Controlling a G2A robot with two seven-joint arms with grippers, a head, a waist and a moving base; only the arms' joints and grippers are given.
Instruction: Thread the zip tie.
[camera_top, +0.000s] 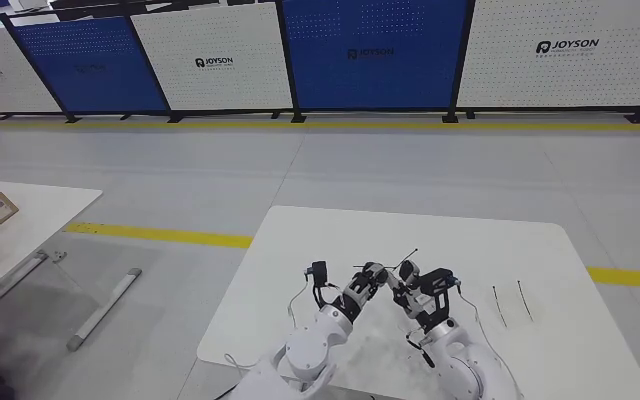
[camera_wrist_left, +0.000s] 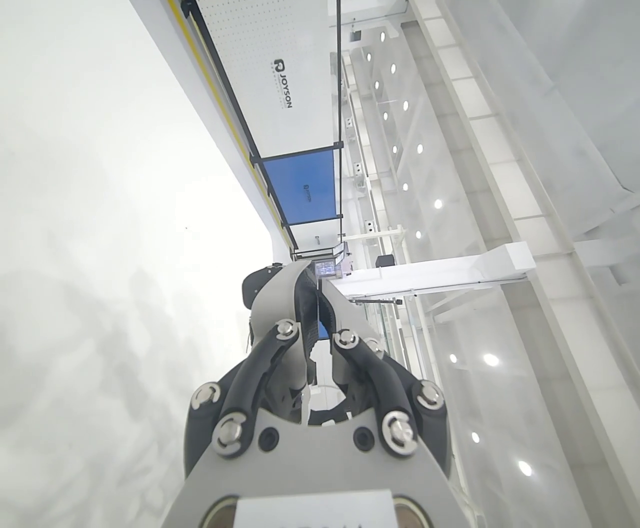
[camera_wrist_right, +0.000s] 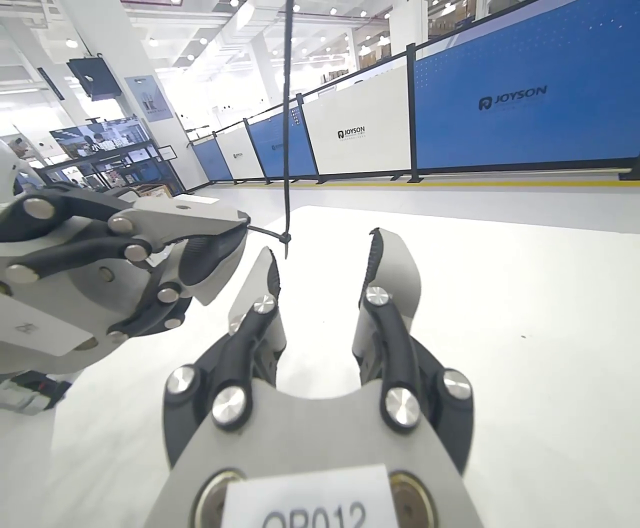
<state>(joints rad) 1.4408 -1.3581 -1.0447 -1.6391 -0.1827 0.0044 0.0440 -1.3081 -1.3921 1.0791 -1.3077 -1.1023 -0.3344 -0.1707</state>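
We see the left hand (camera_wrist_right: 242, 227) pressed together, pinching the zip tie (camera_wrist_right: 286, 150) by its long strap beside its small head, with another tie threaded through the head. Seen from above, the other tie's strap sticks out toward 1 o'clock, raised off the white surface (camera_wrist_right: 500, 300). The right hand (camera_wrist_right: 322, 245) is spread, with one fingertip just beside the head. At 3 o'clock of both hands, well apart, a loose tie (camera_top: 497, 305) and a second loose tie (camera_top: 524, 298) lie on the surface. Partition panels (camera_top: 375, 50) stand at 12 o'clock and a side table (camera_top: 40, 215) at 9 o'clock.
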